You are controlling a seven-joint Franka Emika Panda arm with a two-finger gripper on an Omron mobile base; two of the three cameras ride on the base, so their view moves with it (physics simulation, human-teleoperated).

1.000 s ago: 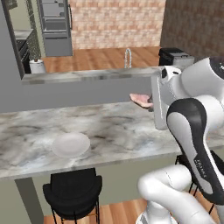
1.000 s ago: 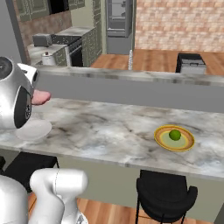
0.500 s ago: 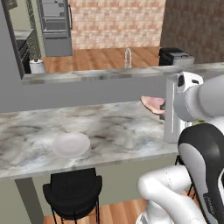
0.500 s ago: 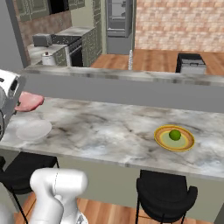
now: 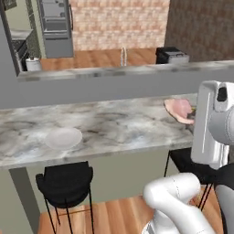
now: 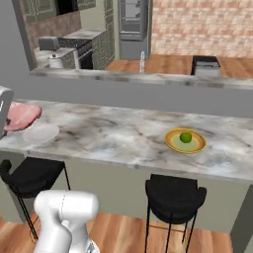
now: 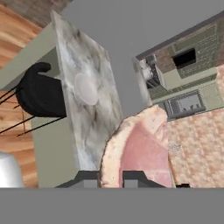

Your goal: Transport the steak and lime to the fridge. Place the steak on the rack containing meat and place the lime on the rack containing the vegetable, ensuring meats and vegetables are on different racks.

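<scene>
Pink raw steak (image 7: pixel 144 151): clamped in gripper (image 7: pixel 113 177), jaws shut on its edge, carried above marble counter (image 5: pixel 109 125). White plate (image 5: pixel 63 137): on counter, vacant. Lime (image 6: pixel 186 137): on yellow dish (image 6: pixel 174 143), waiting. Fridge (image 5: pixel 55 27): far across the kitchen. Step, judged: steak transport; next, drive to the fridge's meat rack.
</scene>
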